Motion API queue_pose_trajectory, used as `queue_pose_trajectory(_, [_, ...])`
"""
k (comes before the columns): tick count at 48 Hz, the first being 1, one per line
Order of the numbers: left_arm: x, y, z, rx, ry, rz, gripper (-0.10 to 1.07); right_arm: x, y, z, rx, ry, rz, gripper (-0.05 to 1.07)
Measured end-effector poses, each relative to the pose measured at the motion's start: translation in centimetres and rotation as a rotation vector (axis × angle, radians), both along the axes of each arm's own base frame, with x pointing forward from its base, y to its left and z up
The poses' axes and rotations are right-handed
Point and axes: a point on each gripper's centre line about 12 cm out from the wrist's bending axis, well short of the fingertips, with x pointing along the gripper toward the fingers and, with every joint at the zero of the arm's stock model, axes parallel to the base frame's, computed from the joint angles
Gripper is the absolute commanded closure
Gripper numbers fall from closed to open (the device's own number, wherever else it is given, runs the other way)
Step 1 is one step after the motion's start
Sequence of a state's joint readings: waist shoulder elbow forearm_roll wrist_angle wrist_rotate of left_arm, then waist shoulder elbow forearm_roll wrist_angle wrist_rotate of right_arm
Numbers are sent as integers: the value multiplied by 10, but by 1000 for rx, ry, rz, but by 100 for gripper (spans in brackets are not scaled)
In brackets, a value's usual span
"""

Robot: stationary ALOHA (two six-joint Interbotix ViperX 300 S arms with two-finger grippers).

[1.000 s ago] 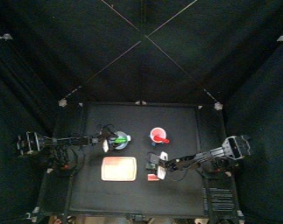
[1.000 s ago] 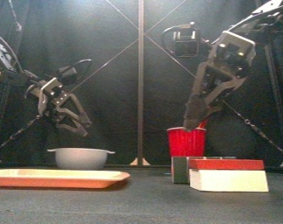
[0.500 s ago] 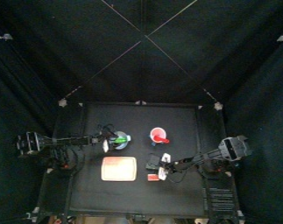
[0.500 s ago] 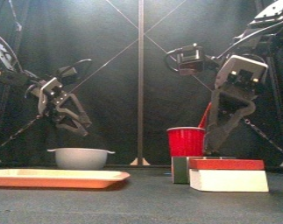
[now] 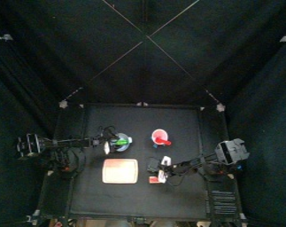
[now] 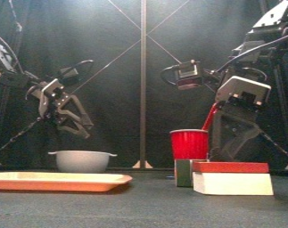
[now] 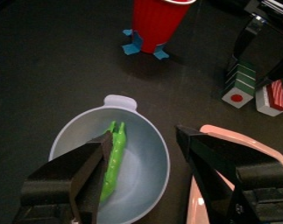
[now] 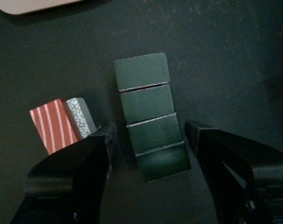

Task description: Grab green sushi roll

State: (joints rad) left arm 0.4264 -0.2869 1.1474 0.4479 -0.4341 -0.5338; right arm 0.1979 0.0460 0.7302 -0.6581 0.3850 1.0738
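Observation:
The green sushi roll (image 8: 150,114) is a dark green block of several segments lying flat on the black table. It shows in the front view (image 6: 183,172) beside a red-and-white block (image 6: 233,178). My right gripper (image 8: 152,162) is open, one jaw on each side of the roll's near end, not touching it. In the front view it hangs just above and behind the blocks (image 6: 227,142). In the top view it is at the table's front right (image 5: 166,167). My left gripper (image 7: 137,175) is open above a pale bowl (image 7: 114,157).
A red-striped block (image 8: 61,122) lies close beside the roll. A red cup (image 6: 189,144) stands behind the blocks. The bowl (image 6: 83,160) holds a green pod (image 7: 112,156). An orange tray (image 6: 61,182) lies at the front left.
My right arm has come down from higher above the blocks, and its gripper is now low over the green roll. The left arm has not moved.

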Motion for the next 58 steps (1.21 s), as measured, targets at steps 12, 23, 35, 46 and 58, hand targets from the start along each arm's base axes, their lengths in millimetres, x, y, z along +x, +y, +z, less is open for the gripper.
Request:
queue_pose_trajectory(12, [0, 0, 0, 0, 1, 0, 4, 1, -2, 0, -4, -1, -2, 16])
queue_pose_trajectory(23, [0, 0, 0, -1, 1, 2, 4, 1, -4, 0, -4, -1, -8, 29])
queue_pose_trajectory(35, [0, 0, 0, -1, 1, 1, 4, 2, -5, 1, -5, -2, -11, 38])
queue_pose_trajectory(46, [0, -1, 0, -1, 1, -1, 4, 3, -6, 13, -9, -24, -26, 39])
queue_pose_trajectory(58, [0, -1, 0, -2, -1, -1, 4, 4, -7, 29, -1, -67, -34, 39])
